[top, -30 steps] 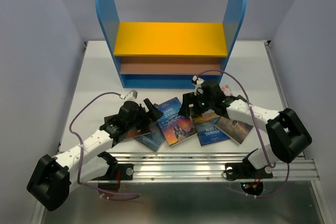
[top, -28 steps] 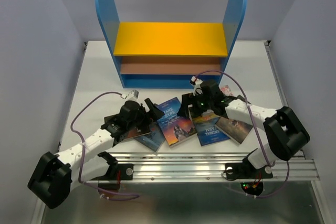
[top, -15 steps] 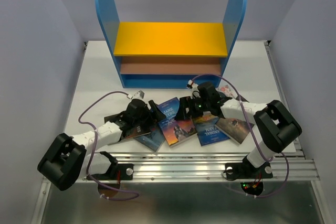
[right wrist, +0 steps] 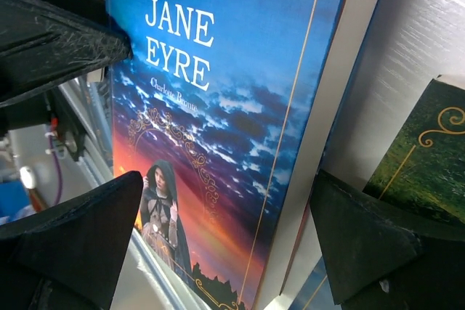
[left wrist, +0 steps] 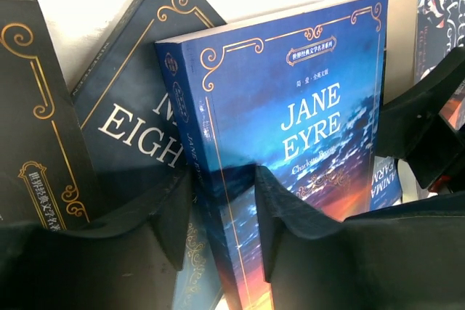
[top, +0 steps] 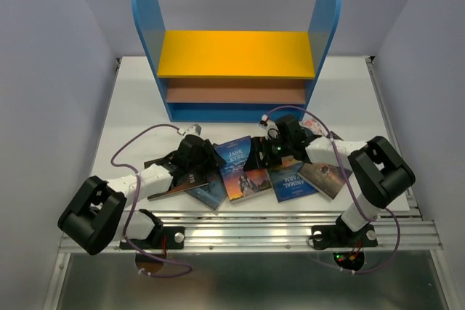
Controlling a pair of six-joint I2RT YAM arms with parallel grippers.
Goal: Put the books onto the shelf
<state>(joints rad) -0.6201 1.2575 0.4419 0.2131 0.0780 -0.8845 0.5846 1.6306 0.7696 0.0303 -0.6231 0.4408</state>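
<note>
Both grippers have been drawn inward onto the Jane Eyre book (left wrist: 305, 107), lower centre, below the shelf (top: 236, 54). The left gripper (left wrist: 221, 179) is closing on its spine; the right gripper (right wrist: 225, 194) is spread wide astride it.

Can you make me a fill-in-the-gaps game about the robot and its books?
1. The left gripper has a finger on each side of a book called Jane ____.
2. The right gripper has its jaws wide ____.
3. The shelf has an upper board coloured ____.
Missing words: Eyre; open; yellow.
</note>
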